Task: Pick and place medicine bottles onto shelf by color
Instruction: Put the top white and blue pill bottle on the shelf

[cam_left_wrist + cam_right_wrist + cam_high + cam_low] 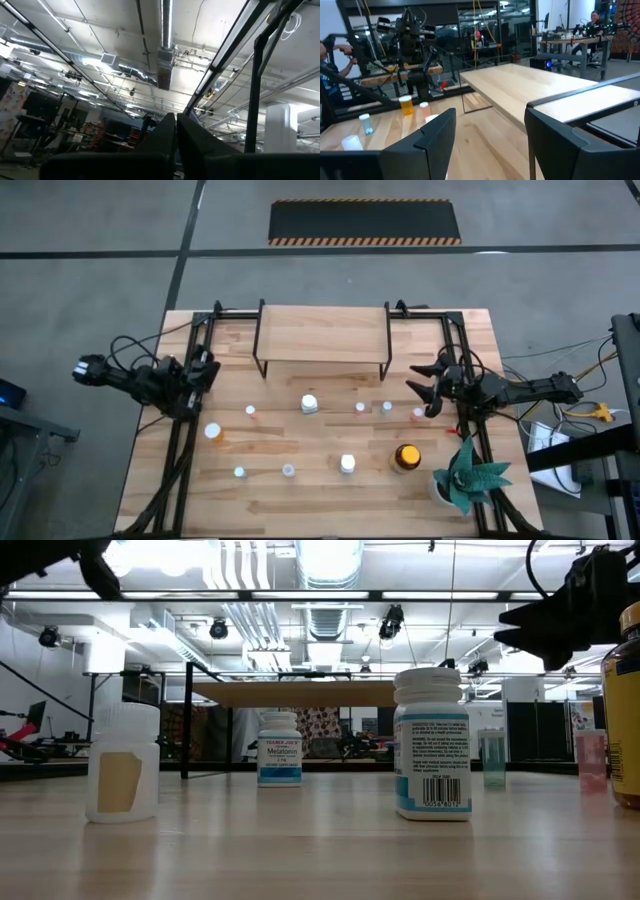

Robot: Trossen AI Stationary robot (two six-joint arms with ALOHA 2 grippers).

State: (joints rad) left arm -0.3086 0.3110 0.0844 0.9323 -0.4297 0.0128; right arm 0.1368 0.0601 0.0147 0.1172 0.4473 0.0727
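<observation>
The shelf (pixel 320 335), a light-wood board on black legs, stands at the table's far middle; it also shows in the right wrist view (pixel 535 85). Several small bottles stand on the table in front of it: a white one (pixel 310 403), red vials (pixel 250 412) (pixel 360 408) (pixel 418 414), a pale-blue one (pixel 386 408), an orange one (pixel 213 432), and an amber bottle (pixel 406 457). My right gripper (pixel 425 392) is open and empty, just right of the red vial. My left gripper (pixel 206 368) is shut and empty at the left, its fingers tipped up (pixel 175 135).
A green spiky plant (pixel 468 473) stands at the near right corner. More bottles stand in a near row: pale-blue ones (pixel 240 473) (pixel 288 470) and a white one (pixel 347 464). Black frame rails run along both table sides (pixel 180 450) (pixel 470 350).
</observation>
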